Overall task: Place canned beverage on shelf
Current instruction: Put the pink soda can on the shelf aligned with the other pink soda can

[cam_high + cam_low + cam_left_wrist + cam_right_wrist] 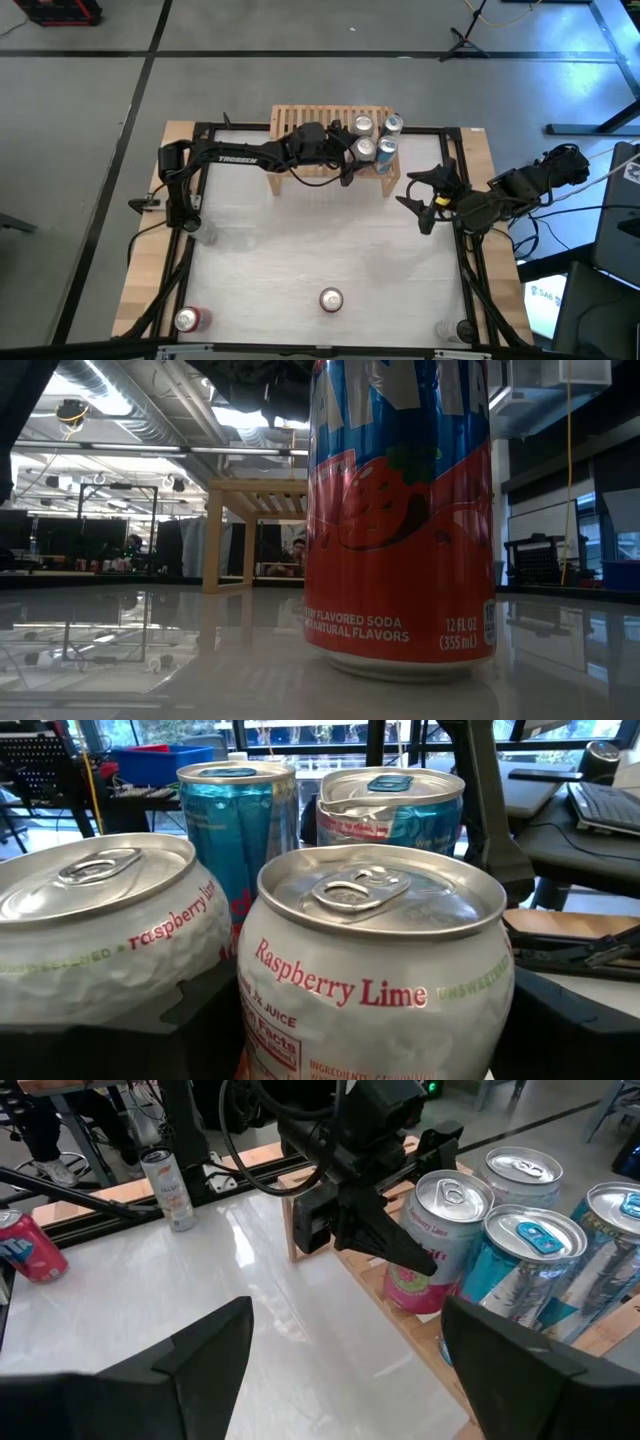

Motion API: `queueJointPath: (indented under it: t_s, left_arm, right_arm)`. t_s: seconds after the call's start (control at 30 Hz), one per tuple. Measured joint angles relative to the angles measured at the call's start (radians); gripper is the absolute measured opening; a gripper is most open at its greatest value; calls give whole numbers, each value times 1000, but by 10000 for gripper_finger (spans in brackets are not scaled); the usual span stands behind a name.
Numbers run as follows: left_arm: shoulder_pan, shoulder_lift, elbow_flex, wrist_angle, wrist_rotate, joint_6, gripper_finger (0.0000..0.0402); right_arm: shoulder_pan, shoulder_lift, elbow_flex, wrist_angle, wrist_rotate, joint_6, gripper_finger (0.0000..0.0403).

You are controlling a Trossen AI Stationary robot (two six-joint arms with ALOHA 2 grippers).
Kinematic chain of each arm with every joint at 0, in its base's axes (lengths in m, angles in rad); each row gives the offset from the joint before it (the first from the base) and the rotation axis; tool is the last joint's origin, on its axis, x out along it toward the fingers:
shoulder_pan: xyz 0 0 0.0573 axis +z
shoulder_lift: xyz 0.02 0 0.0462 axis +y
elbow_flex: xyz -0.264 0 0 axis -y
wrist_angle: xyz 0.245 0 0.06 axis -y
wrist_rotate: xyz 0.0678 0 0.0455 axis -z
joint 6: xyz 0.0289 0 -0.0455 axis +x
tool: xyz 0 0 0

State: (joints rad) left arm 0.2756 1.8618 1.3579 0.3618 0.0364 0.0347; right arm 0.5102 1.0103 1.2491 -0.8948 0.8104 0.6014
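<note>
Four cans stand upright in a tight cluster at the right end of the shelf (330, 140), a low light-wood rack with a slatted top at the far edge of the table (300, 250), its long side running left to right. The left gripper (400, 1245) sits at the raspberry lime can (364, 149), the front-left one of the cluster, with a dark finger against the can's side; whether the fingers still pinch the can cannot be told. Beside it stands a teal can (386, 148), and behind them a second silver can (362, 125) and a blue-topped can (393, 124). The right gripper (425, 198) hovers over the table just right of the shelf, fingers spread wide, holding nothing. Three more cans stand upright on the table: a red strawberry soda can (330, 299) at front centre, a red can (187, 319) at the front-left corner, and a pale can (207, 233) near the left edge.
</note>
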Motion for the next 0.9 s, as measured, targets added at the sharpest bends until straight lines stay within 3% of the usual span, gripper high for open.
queueJointPath:
  t_s: [0.5,0.73,0.9]
  left_arm:
    - [-1,0,0,-7,-1,1,314]
    - [-2,0,0,-12,-50,-3,353]
    - [-4,0,0,3,-46,-2,358]
  right_arm:
    - [0,0,0,3,-17,4,312]
    - [0,0,0,3,-18,4,312]
    - [0,0,0,3,-18,4,312]
